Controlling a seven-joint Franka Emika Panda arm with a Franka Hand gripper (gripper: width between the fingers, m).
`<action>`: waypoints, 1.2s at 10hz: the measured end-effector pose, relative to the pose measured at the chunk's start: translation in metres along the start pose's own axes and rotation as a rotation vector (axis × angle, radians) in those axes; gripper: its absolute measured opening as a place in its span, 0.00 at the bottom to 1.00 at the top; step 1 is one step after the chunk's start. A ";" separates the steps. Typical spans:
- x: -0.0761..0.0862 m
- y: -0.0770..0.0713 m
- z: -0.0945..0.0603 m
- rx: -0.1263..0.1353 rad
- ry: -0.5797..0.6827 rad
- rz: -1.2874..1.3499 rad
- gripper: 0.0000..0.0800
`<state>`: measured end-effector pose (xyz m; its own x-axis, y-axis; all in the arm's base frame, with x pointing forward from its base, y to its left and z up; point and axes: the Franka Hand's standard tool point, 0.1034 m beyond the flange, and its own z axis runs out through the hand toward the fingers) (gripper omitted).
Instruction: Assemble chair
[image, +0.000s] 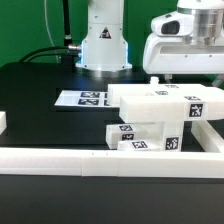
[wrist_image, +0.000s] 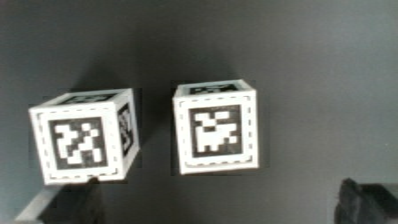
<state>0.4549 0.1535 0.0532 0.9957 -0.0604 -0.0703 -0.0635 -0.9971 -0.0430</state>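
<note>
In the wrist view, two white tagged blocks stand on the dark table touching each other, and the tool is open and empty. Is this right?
Not fully. The wrist view shows the two white tagged blocks standing apart, with bare dark table between them, not touching. The rest holds: the tool is open and empty.

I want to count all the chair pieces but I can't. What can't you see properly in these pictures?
1. Chair parts, exterior view: stacked over each other, bottom hidden by the white rail, cut off at the exterior view's right edge; no sure count.
2. Gripper, wrist view: open, but only its dark fingertips show, cut off by the picture's edge.
3. Tags on the marker board, exterior view: too small to read.
</note>
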 end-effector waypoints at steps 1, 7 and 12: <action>0.000 0.000 0.000 0.000 0.000 0.000 0.82; -0.004 -0.018 0.011 -0.008 -0.007 -0.025 0.82; -0.011 -0.011 0.026 -0.020 0.000 -0.030 0.82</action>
<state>0.4429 0.1665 0.0288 0.9971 -0.0305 -0.0692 -0.0323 -0.9992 -0.0247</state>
